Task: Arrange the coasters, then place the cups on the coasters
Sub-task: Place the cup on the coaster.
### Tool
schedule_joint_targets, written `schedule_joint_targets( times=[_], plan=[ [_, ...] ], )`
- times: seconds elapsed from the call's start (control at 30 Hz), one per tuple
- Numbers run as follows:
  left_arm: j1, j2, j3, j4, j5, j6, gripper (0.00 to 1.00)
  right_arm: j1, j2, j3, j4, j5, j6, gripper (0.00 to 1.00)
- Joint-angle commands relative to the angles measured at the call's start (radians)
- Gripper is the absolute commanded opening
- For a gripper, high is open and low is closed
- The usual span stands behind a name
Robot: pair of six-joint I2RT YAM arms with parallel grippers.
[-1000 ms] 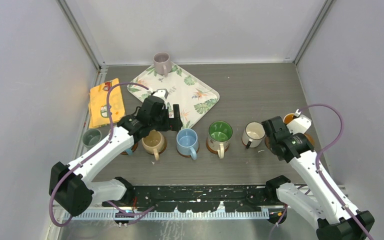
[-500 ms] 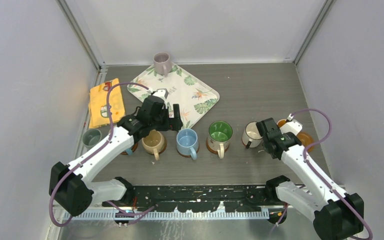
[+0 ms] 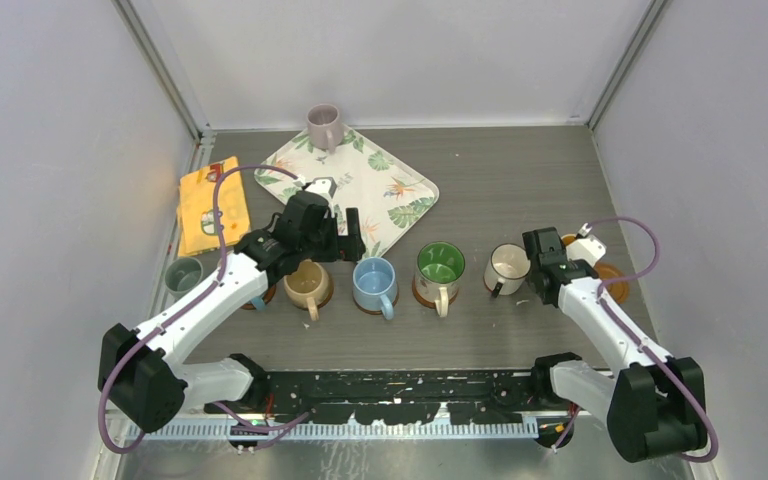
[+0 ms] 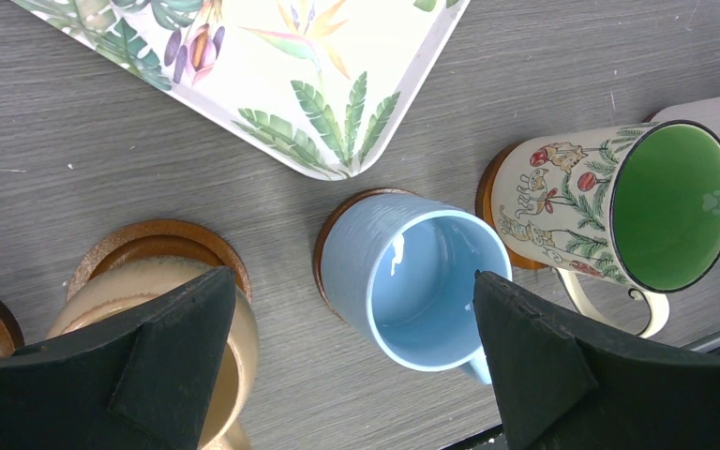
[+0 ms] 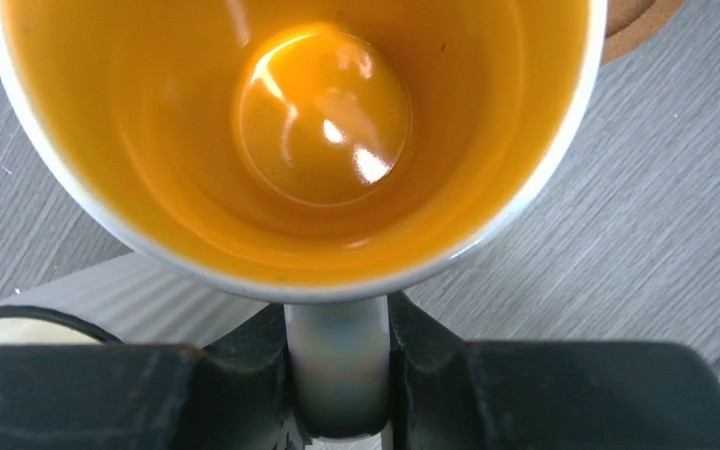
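Pinched by its handle in the right fingers [image 5: 234, 375], the orange-lined mug [image 5: 319, 122] should be centred over the coaster just right of the cream cup, kept level, then lowered; the left fingers [image 4: 544, 375] are spread.

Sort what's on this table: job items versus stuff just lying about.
Job: coasters; tan cup; light blue cup; green-inside cup; cream cup; grey cup; mauve cup; orange-inside cup, in the right gripper.
Lying about: leaf-patterned tray; yellow cloth.

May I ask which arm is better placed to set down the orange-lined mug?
Right: the right gripper holds the orange-lined mug near a coaster; the left gripper is open, elsewhere.
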Motion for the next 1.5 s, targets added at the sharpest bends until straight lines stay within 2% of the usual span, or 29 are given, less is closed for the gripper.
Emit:
schedule_joint_targets(
  times=[0.0,0.33,0.6,0.9,1.0,1.13,1.2,1.47],
  plan=[
    [-0.002,-0.015,0.020,0.031,-0.004,0.003,1.00,-0.020,0.037,0.010,0.099,-0.039,-0.036,0.01],
    [-0.001,-0.003,0.020,0.037,0.004,0.000,1.00,-0.020,-0.026,0.040,0.002,-0.032,-0.032,0.01],
    [-0.001,-0.004,0.020,0.037,0.002,0.001,1.00,-0.017,-0.038,0.054,-0.040,-0.059,-0.024,0.42],
    [-0.002,-0.002,0.023,0.036,0.004,-0.001,1.00,-0.017,-0.076,0.084,-0.087,-0.068,-0.026,0.62],
    [-0.001,-0.003,0.027,0.036,0.005,-0.003,1.00,-0.018,-0.088,0.102,-0.123,-0.053,-0.027,0.74],
    [-0.001,0.004,0.039,0.037,0.018,-0.011,1.00,-0.018,-0.106,0.129,-0.167,-0.026,-0.026,0.97],
    [-0.002,0.011,0.046,0.037,0.026,-0.014,1.00,-0.017,-0.118,0.146,-0.195,-0.010,-0.022,1.00],
    [-0.002,0.018,0.080,0.022,0.030,-0.014,1.00,-0.018,-0.164,0.236,-0.312,0.049,-0.020,1.00]
  ],
)
